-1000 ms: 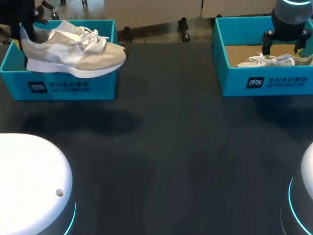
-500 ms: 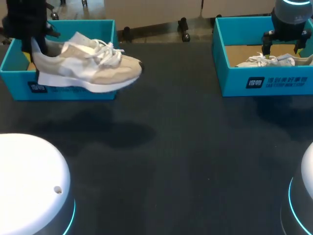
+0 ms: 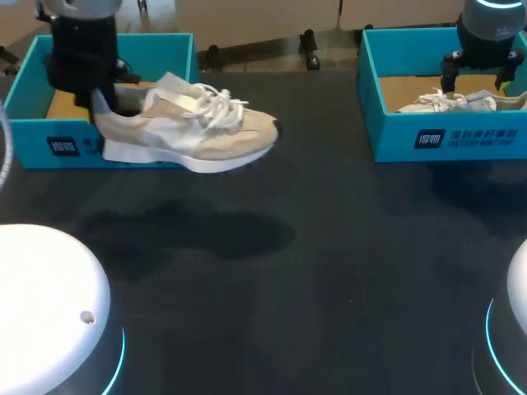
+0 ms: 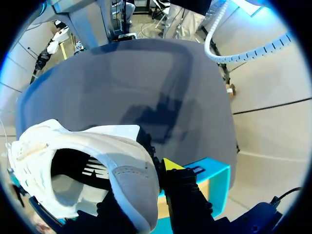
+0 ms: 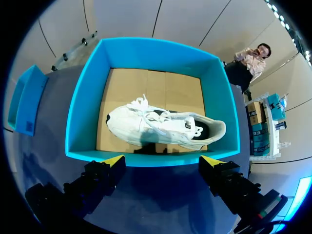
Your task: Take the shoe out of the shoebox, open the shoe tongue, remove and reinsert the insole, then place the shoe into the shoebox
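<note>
A beige and white sneaker (image 3: 191,132) hangs at the right end of the left teal shoebox (image 3: 33,144), toe pointing right. My left gripper (image 3: 100,105) is shut on its heel collar. In the left wrist view the heel wall (image 4: 130,183) sits between the fingers of the left gripper (image 4: 148,173), and the shoe's opening (image 4: 78,165) shows beside them. My right gripper (image 3: 476,81) hovers open over the right teal shoebox (image 3: 387,136), which holds a white shoe (image 3: 449,102). In the right wrist view the right gripper (image 5: 162,163) stands open above that box's near wall (image 5: 146,158), with the white shoe (image 5: 163,127) lying upright inside.
The dark table (image 3: 329,263) stretches between and in front of the two boxes. The left box's cardboard floor (image 3: 66,103) shows behind the held sneaker. My arms' white bases (image 3: 49,304) sit at the near corners.
My left arm has carried the sneaker to the right and lower, its toe further past the left shoebox's right edge. The right arm has not moved.
</note>
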`<state>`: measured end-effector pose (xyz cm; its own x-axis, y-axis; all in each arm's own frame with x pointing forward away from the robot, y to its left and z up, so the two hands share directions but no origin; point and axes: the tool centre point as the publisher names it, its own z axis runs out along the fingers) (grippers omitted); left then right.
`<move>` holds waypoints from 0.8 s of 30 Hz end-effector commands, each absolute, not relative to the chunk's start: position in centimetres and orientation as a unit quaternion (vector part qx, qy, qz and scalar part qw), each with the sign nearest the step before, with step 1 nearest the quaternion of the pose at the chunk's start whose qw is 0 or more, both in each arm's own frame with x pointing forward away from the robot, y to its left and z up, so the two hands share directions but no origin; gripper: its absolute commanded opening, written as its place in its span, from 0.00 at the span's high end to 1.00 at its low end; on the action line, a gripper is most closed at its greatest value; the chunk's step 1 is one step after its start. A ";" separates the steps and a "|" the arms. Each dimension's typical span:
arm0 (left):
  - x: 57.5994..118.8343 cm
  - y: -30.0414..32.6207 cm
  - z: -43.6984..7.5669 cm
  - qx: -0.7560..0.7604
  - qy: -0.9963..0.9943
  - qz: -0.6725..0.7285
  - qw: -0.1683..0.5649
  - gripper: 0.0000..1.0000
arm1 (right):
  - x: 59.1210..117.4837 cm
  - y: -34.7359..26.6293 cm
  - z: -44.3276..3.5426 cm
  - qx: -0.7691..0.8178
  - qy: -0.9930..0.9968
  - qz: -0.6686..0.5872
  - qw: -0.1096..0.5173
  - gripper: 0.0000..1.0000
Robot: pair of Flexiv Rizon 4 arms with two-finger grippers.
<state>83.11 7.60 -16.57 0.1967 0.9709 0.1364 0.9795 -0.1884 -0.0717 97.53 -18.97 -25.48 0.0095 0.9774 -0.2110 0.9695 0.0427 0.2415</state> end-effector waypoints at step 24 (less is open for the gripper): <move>80.8 -1.6 -19.9 -0.784 -0.619 -0.041 0.022 1.00 | 97.5 -19.0 -25.5 0.692 0.703 0.013 0.163 0.00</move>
<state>80.51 -1.27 -19.85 0.2315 0.9689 0.0877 0.9720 -0.2340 0.0198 97.53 -18.97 -25.48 0.0095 0.9774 -0.2110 0.9695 0.0427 0.2415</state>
